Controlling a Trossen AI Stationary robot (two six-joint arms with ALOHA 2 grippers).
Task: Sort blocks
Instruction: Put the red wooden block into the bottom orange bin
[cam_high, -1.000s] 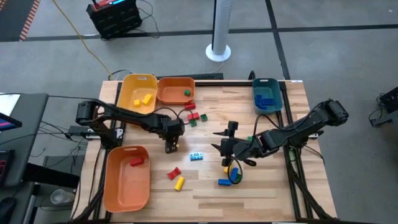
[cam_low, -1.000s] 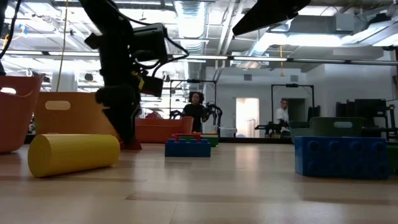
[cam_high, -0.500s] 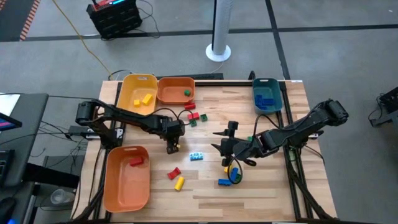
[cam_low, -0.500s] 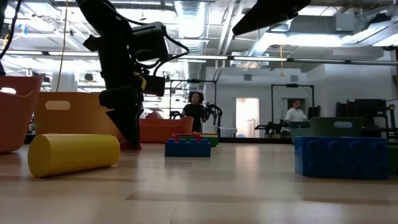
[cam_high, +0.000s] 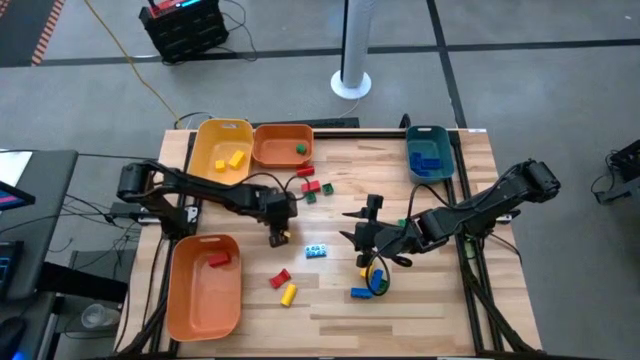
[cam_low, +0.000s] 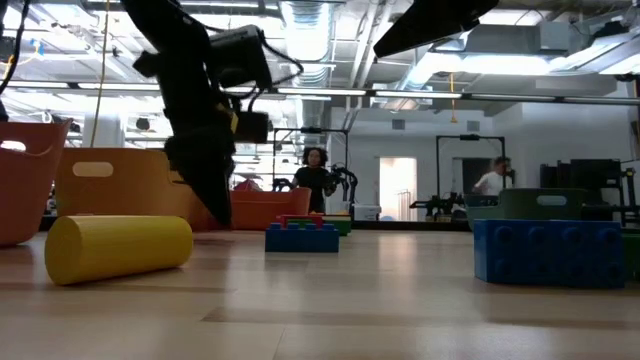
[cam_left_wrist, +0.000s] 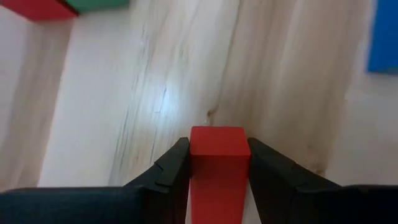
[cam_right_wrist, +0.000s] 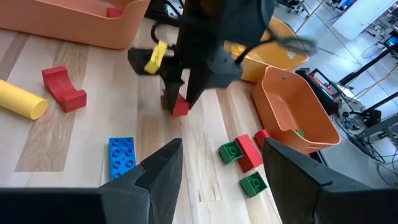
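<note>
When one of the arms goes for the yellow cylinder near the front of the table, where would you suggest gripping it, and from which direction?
Grip the yellow cylinder across its middle, coming straight down from above. It lies on its side on the table, so the round sides face the fingers, and they should straddle its long axis. The red arch block sits close beside it, so keep the fingers clear of that side.

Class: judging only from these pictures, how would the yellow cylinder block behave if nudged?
The yellow cylinder block lies on its curved side, so it would probably roll. It looks rigid, smooth plastic, perhaps slippery between jaws. Being small, it is likely light.
</note>
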